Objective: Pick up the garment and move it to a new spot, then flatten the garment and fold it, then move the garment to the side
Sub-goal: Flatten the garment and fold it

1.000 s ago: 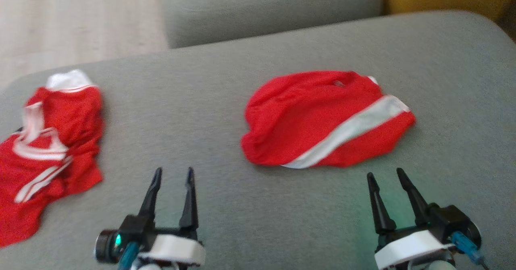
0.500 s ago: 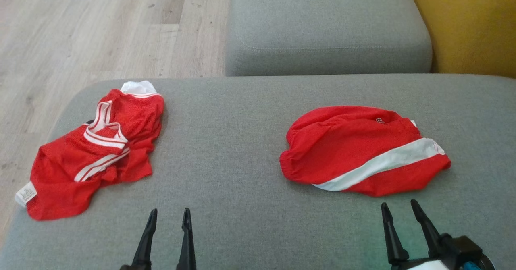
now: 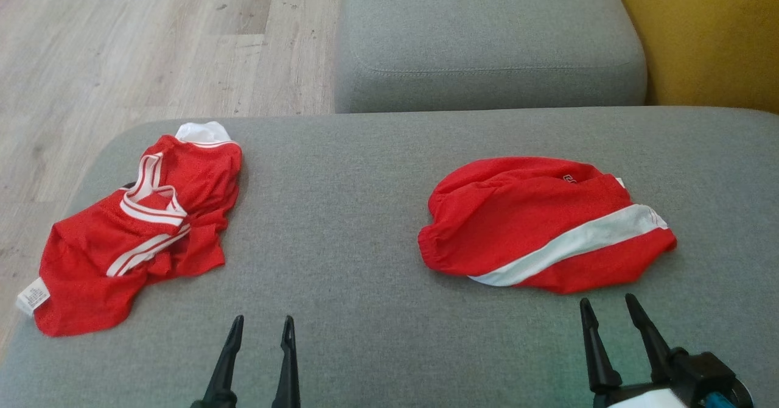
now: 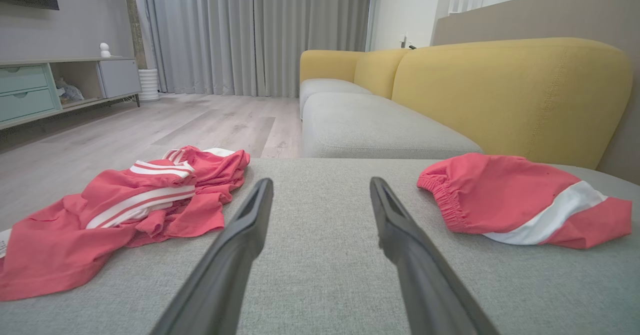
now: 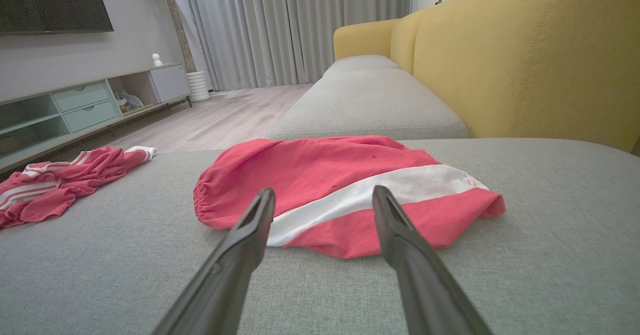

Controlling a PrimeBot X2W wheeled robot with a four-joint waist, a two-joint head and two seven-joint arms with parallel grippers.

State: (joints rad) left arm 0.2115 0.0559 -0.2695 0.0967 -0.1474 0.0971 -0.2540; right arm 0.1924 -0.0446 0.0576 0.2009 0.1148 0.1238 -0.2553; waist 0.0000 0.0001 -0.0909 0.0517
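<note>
Left end effector (image 3: 263, 320) and right end effector (image 3: 607, 299): I read both open and empty, above the grey sofa seat (image 3: 341, 225). Red shorts (image 3: 535, 213) just beyond the right one; crumpled red jersey (image 3: 140, 231) far left.

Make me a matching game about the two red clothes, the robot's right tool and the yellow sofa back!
Things:
1. crumpled striped garment
2. red shorts
3. right tool
4. yellow sofa back

Places:
A. open, just in front of the shorts
B. left side of the grey cushion
C. far right, past the cushion
D. right side of the grey cushion

Pairs: 1-B, 2-D, 3-A, 4-C.
</note>
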